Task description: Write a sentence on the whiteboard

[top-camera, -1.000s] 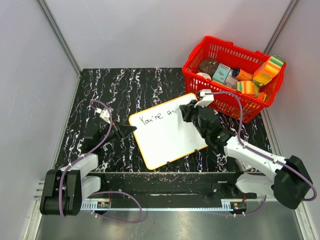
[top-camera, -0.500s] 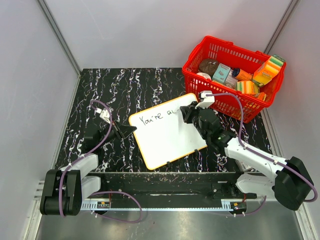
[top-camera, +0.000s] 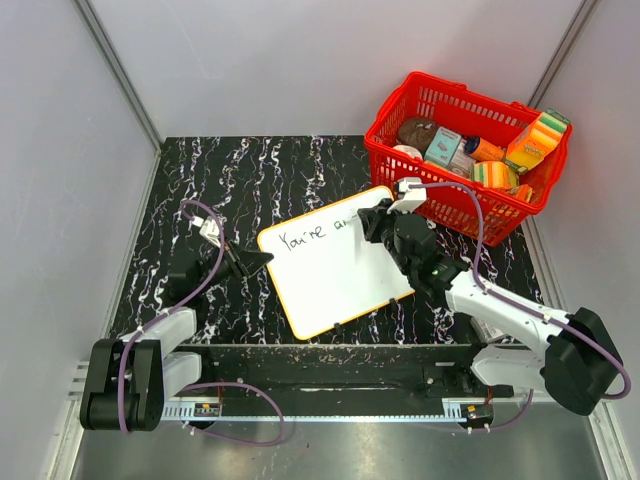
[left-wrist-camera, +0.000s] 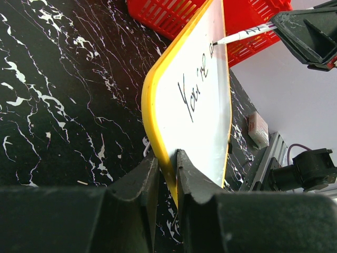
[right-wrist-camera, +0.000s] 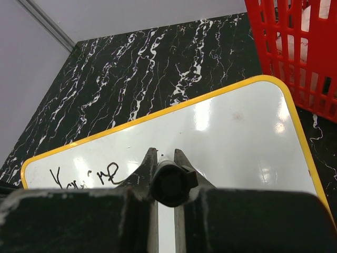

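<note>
From above: finds the whiteboard (top-camera: pixel 335 262) mid-table, at 7 o'clock of the red basket (top-camera: pixel 440 208), pinched at its 9 o'clock corner by the left gripper (top-camera: pixel 262 260) and worked near its 1 o'clock corner by the right gripper (top-camera: pixel 375 222). Reads "You're" plus the start of a second word, longer by a stroke or so than a second ago. Registers hardly any shift in the right gripper and none in the board or the left.

From the left wrist: catches both jaws pressed together on the board's yellow rim, and the marker (left-wrist-camera: pixel 242 36) reaching in from 2 o'clock, tip touching the white face just past the last letter.

From the right wrist: shows both fingers clamped round the marker's dark barrel, with bare board stretching away toward 3 o'clock.

Suggests a sentence under way but well short of finished, with ample room left.
</note>
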